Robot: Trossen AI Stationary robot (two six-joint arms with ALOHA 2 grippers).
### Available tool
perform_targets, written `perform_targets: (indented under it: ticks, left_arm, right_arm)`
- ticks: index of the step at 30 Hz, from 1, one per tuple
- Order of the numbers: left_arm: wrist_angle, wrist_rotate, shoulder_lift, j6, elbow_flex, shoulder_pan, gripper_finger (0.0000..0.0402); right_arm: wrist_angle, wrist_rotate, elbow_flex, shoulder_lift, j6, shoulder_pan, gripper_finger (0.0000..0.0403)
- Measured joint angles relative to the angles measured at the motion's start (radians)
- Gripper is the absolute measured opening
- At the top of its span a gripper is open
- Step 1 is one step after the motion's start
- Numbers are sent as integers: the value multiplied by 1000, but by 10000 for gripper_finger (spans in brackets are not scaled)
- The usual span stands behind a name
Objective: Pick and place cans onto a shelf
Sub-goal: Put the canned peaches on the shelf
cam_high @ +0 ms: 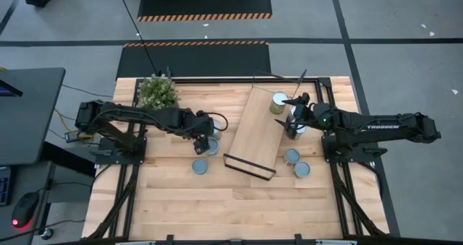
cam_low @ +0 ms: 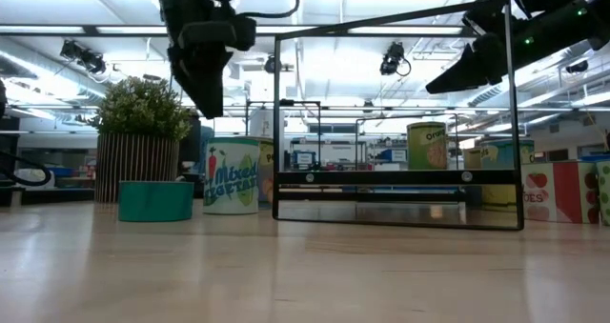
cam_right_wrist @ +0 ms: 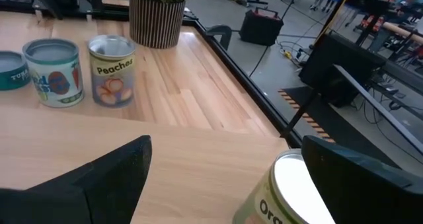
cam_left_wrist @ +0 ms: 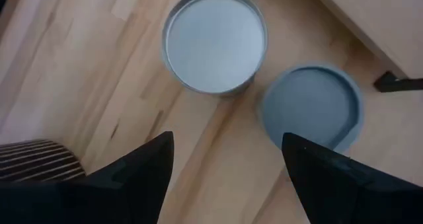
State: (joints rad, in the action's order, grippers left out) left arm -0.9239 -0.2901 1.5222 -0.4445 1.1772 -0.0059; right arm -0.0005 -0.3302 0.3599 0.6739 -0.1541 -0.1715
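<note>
Metal cans with shiny round tops sit in three places: one orange-labelled can (cam_high: 279,102) already stands on the shelf (cam_high: 255,136), four (cam_high: 292,156) rest on the table just beside the shelf's right edge, and a short teal can (cam_left_wrist: 310,108) and a taller one (cam_left_wrist: 215,39) lie under the left gripper (cam_left_wrist: 225,159). They look rigid and light, with smooth sides that could slip; a grip square across the middle of the wall seems safest. Left gripper's jaws hang parted and empty above the pair. Right gripper (cam_right_wrist: 225,178) hovers wide open, empty, beside the shelved can. A potted plant (cam_high: 157,92) stands at the table's far left.
</note>
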Motion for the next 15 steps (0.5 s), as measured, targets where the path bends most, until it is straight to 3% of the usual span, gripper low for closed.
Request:
perform_targets:
  ticks: [10,15]
  left_arm:
    - [208,12,-10,31,-184,107,286]
    - [333,116,-9,88,-210,173,286]
  right_arm:
    - [28,10,0,2,-6,0,398]
    - [31,10,0,2,-6,0,398]
